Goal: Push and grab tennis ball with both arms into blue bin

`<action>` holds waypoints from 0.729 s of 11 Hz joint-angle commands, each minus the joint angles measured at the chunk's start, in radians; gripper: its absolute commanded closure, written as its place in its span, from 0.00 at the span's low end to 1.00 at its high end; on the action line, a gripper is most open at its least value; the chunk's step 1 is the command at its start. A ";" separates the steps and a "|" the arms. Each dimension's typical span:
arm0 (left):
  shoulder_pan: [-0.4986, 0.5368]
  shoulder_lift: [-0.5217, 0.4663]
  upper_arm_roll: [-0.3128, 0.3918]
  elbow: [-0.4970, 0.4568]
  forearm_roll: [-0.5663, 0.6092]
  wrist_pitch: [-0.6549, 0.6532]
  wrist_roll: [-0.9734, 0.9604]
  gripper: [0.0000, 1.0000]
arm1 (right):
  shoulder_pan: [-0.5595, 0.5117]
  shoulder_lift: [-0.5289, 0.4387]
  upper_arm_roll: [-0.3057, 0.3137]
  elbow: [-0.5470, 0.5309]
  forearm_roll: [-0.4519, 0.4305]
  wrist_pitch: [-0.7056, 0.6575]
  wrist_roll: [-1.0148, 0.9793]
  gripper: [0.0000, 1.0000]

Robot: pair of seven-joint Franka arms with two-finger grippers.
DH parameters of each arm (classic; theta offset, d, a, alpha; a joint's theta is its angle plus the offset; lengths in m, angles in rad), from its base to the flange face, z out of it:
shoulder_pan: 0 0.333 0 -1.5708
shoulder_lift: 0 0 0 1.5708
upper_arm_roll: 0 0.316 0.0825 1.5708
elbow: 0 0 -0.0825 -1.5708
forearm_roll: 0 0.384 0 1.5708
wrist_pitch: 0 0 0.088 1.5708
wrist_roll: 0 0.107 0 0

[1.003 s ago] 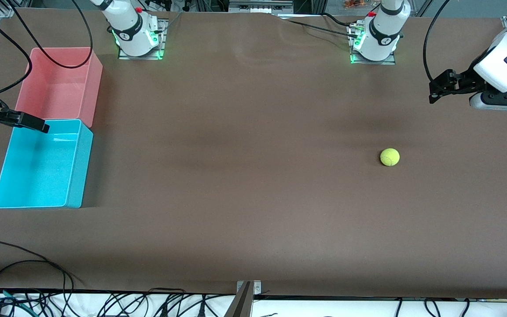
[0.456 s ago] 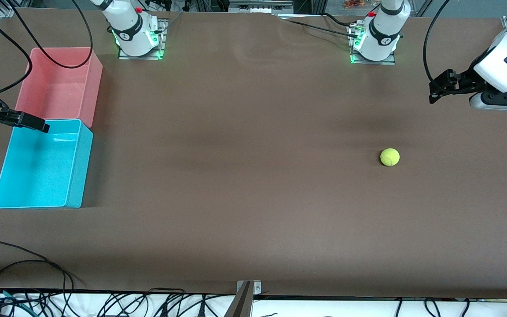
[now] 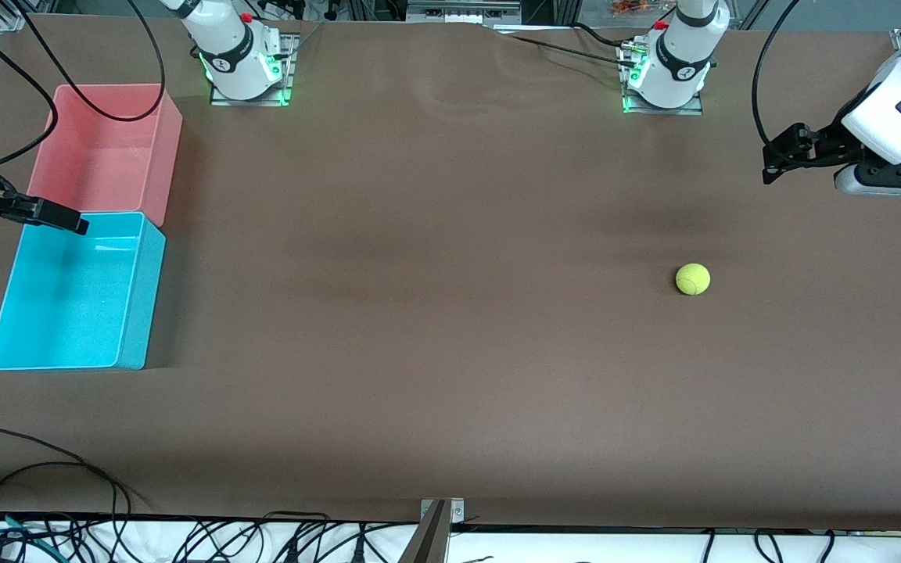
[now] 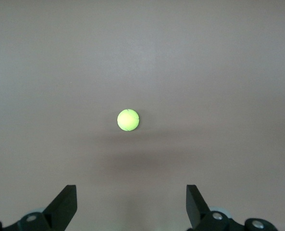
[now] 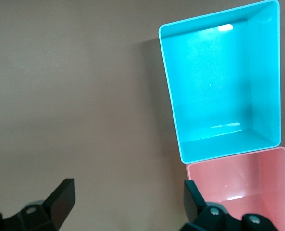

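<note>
A: Front view first. I have the tennis ball [image 3: 692, 279] resting alone on the brown table [image 3: 450, 336], toward the left arm's end. It's round, so it has no long axis and no heading I can call; in the left wrist view only its curved seam shows [image 4: 128, 120].

B: And the bins?

A: The blue bin [image 3: 75, 291] sits at the right arm's end with its long side running toward and away from the front camera. The pink bin [image 3: 106, 148] touches its short wall, farther from that camera. Both are open on top, with nothing in either. Bare tabletop lies between ball and bin — nothing on it stands in the way. Loose black cables [image 3: 44, 469] lie at the table's edge nearest the front camera.

B: Grippers?

A: The left gripper [image 3: 780, 160] hangs in the air at the left arm's end, jaws spread wide, holding nothing. From its wrist camera the ball is centred between the two fingers [image 4: 65, 204], well ahead of the tips. The right gripper [image 3: 55, 220] is over the blue bin's wall where it meets the pink bin — also wide, also empty. Its wrist view shows the blue bin [image 5: 221, 79] and pink bin [image 5: 238, 185] below it. Both grippers point nearly straight down at the table.
</note>
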 commanded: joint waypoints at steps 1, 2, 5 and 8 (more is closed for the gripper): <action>0.011 -0.007 -0.003 -0.012 0.012 -0.031 -0.003 0.00 | -0.004 0.009 0.001 0.026 0.017 -0.025 0.008 0.00; 0.034 -0.005 -0.003 -0.014 0.012 -0.043 0.001 0.00 | -0.004 0.009 0.001 0.027 0.017 -0.027 0.010 0.00; 0.042 -0.005 -0.003 -0.020 0.012 -0.060 0.003 0.00 | -0.004 0.009 0.001 0.024 0.015 -0.028 0.010 0.00; 0.043 -0.002 -0.003 -0.018 0.011 -0.060 0.001 0.00 | -0.005 0.009 0.001 0.024 0.015 -0.028 0.008 0.00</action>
